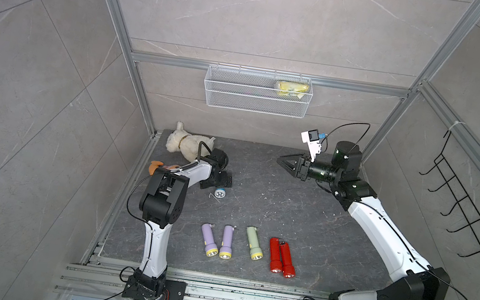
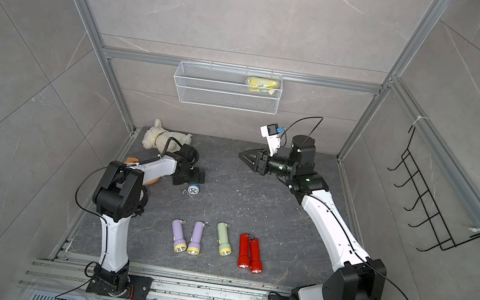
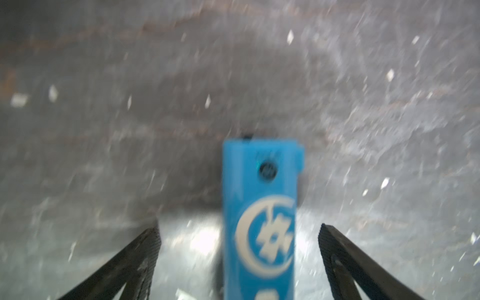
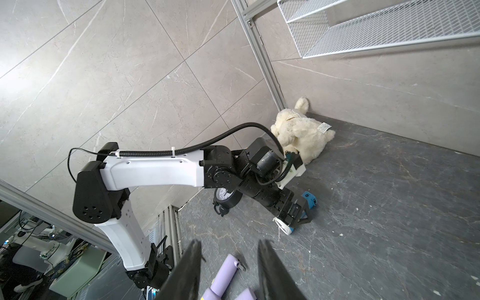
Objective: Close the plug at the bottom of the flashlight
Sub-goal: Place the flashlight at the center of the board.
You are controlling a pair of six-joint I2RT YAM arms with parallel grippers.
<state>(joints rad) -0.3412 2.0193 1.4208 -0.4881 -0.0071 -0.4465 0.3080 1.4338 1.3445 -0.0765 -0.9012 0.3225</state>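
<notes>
Your left jaws are spread wide, blue flashlight (image 3: pixel 259 220) lying loose between them, long axis pointing straight out, plug end probably farthest.

The blue flashlight (image 3: pixel 259 207) is blurred and cut off by the left wrist view's edge.

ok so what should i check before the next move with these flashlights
1. left gripper clear of the blue flashlight: ok, jaws apart on both sides of it.
2. Blue flashlight resting on the tabletop: ok.
3. Its bottom end closed: cannot tell, blurred.
4. right gripper empty: ok, open, off the table.
5. A purple flashlight with plug shut: not ok, it sticks out.
</notes>
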